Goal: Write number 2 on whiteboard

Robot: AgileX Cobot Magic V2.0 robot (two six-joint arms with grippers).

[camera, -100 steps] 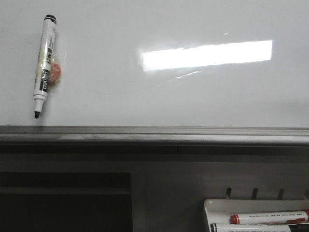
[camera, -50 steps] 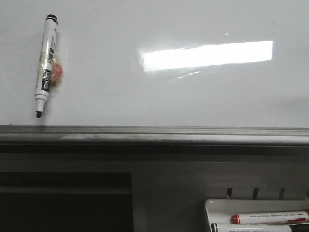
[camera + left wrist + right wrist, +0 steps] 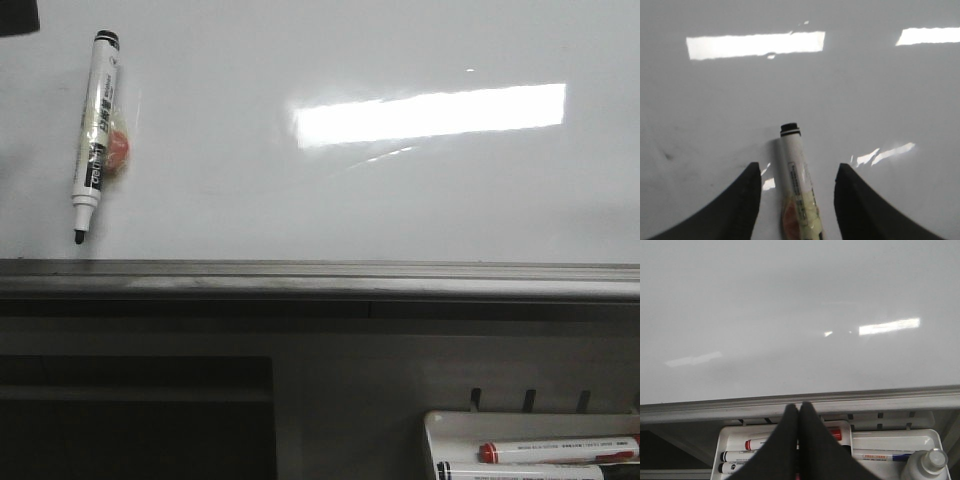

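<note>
The whiteboard (image 3: 350,200) is glossy and white, with a bright rectangular reflection and a grey lower rim (image 3: 320,275). No number 2 is in view on it. A white marker (image 3: 97,130) with a black tip and an orange patch under tape clings to the board at the left, tip down. In the left wrist view my left gripper (image 3: 797,165) is open, one finger on each side of the marker (image 3: 797,180) without touching it. My right gripper (image 3: 799,405) is shut on nothing, in front of the board's rim.
A white marker tray (image 3: 440,425) hangs below the rim at the right, holding a red-capped marker (image 3: 757,444), black-capped markers (image 3: 740,456) and a small bottle (image 3: 927,462). A dark shape (image 3: 15,15) fills the front view's top-left corner. A dark recess (image 3: 130,420) lies under the rim.
A dark shape has entered the top-left corner of the front view, and a faint shadow has spread on the board's left edge. The marker has stayed in place.
</note>
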